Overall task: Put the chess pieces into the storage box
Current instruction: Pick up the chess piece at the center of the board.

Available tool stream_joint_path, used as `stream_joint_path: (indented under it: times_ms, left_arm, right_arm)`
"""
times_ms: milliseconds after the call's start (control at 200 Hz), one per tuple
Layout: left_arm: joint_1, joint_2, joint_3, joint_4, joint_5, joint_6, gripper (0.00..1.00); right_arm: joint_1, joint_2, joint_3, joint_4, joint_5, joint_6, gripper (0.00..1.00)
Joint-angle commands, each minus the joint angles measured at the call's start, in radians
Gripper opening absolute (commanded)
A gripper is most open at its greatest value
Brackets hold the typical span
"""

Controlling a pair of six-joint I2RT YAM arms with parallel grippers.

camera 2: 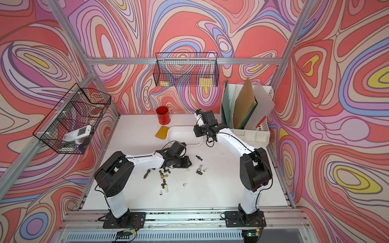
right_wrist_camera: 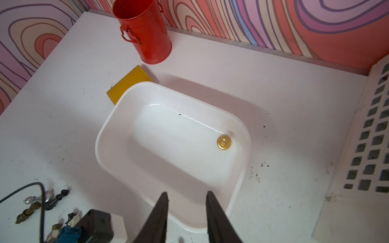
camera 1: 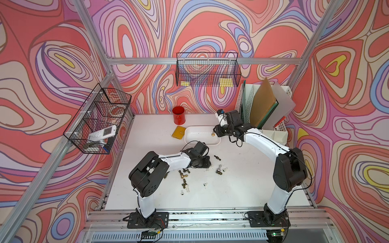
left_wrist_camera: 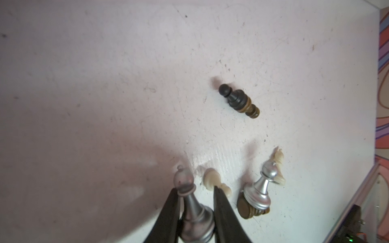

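Observation:
In the left wrist view my left gripper [left_wrist_camera: 195, 189] is shut on a silver chess piece [left_wrist_camera: 194, 210], low over the table. Beside it lie a black piece [left_wrist_camera: 239, 101], an ivory one [left_wrist_camera: 211, 178] and a second silver one [left_wrist_camera: 261, 189] resting on a bronze one [left_wrist_camera: 245, 208]. More chess pieces [camera 1: 184, 174] are scattered near the left arm. The white storage box [right_wrist_camera: 109, 134] holds one gold piece [right_wrist_camera: 224, 143], standing upright. My right gripper [right_wrist_camera: 187, 193] hangs open and empty over the box's near rim. Both top views show the box [camera 1: 197, 136] [camera 2: 179, 135].
A red cup [camera 1: 179, 115] stands at the back, with a yellow pad [camera 1: 178, 132] against the box's left side. The tall file organiser [camera 1: 263, 105] and a white divided tray [camera 1: 273, 134] fill the back right. Wire baskets hang on the left and back walls.

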Motion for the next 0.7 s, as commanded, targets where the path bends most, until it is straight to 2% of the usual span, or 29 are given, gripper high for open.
stream_joint_path:
  times_ms: [0, 90, 190, 381, 526, 696]
  left_arm:
    - [0.026, -0.035, -0.041, 0.12, 0.066, -0.107, 0.0]
    - [0.028, -0.058, -0.041, 0.056, 0.0, -0.1, 0.0]
    - [0.029, -0.097, -0.083, 0.072, -0.058, -0.143, 0.0]
    - [0.035, -0.138, -0.171, 0.158, -0.096, -0.268, 0.0]
    - [0.035, -0.144, -0.213, 0.197, -0.12, -0.325, 0.0]
    - [0.036, -0.192, -0.291, 0.229, -0.205, -0.402, 0.0]
  right_arm:
    - [0.004, -0.014, -0.012, 0.012, -0.039, 0.024, 0.32]
    - [0.004, -0.033, -0.048, 0.025, -0.117, 0.084, 0.29]
    - [0.032, -0.096, -0.178, 0.096, -0.17, 0.168, 0.28]
    - [0.208, -0.177, -0.381, 0.166, -0.082, 0.192, 0.27]
    - [0.257, -0.236, -0.525, 0.284, -0.057, 0.27, 0.25]
    - [0.29, -0.282, -0.587, 0.308, 0.002, 0.301, 0.24]
